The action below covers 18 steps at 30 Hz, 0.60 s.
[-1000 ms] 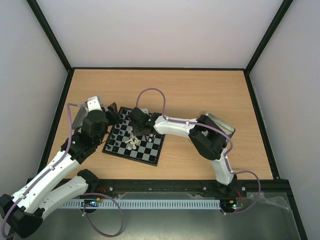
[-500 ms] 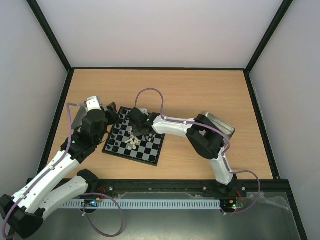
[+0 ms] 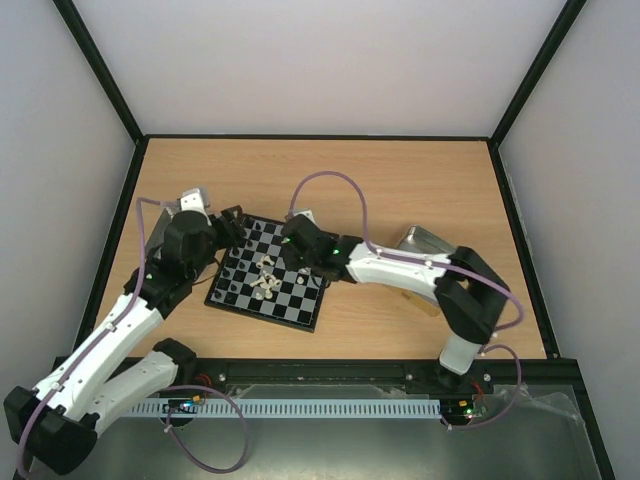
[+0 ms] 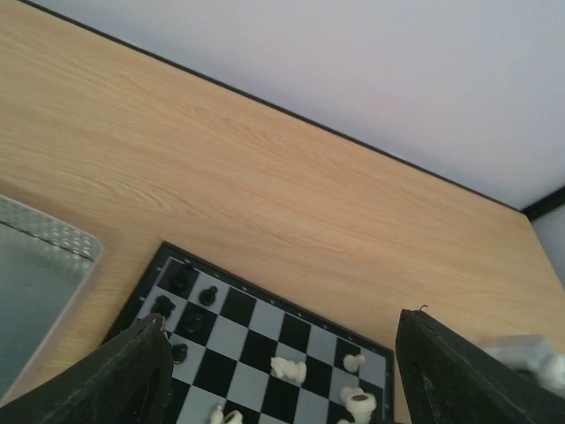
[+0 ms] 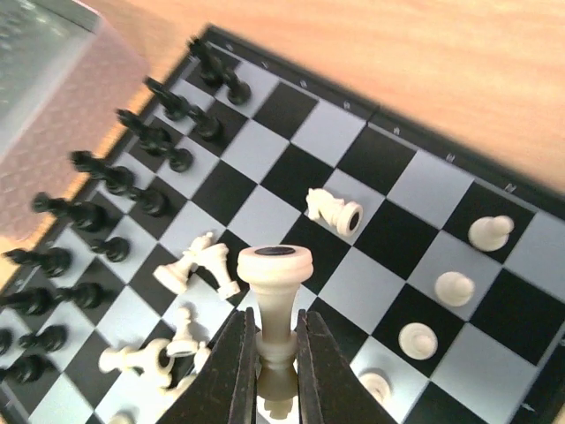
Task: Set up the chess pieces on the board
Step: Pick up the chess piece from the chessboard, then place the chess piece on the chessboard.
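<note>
The right arm's fingers are clamped on the head of a cream-white turned chess piece with a wide round base. They hold it above the middle of the small black-and-grey chequered board, base tipped upward. Black chess pieces stand in two rows along the board edge beside the shallow silver metal tin. Several toppled cream pieces lie mid-board, and a few cream pawns stand toward the opposite edge.

The job now is probably to seat the held piece on a free square behind those pawns. It would help to turn it base down, carry it high over the toppled heap, lower it straight and let go only once the base sits flat. The left arm's fingers stand apart and empty near the board's black-piece edge, and could help turn the held piece over.
</note>
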{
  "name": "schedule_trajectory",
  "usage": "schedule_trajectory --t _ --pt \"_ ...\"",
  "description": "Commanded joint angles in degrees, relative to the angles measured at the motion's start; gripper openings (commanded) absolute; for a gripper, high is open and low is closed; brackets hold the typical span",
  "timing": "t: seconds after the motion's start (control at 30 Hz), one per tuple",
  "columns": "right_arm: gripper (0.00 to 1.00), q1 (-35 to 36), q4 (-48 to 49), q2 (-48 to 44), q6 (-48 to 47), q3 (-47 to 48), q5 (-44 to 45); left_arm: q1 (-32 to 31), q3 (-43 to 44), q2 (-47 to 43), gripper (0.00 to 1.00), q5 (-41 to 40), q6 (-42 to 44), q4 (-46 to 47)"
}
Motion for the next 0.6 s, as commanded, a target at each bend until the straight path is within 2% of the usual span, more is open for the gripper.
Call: schedule_trajectory --t 0.0,0.1,0.17,0.4,0.57 --pt "0.05 0.1 11.2 -8.3 -7.9 -6.9 -0.7 3.2 3.5 2.6 0.73 17.1 2.6 2.2" --pt "0.05 0.0 16.3 -14.2 -12.8 -12.1 -3.3 4.4 6.6 7.6 0.79 31.3 6.7 0.6" --pt "0.05 0.0 19.7 -19.3 -16.4 -16.1 -6.4 4.5 8.8 11.2 0.79 37.3 8.6 -2.0" --pt "0.05 0.1 26.2 -29.4 -23.9 -23.6 -11.3 4.5 11.0 16.7 0.78 49.8 9.5 -4.9" --pt "0.05 0.1 26.8 -31.9 -25.2 -25.0 -11.5 4.5 10.7 17.8 0.68 58.6 6.8 -2.2"
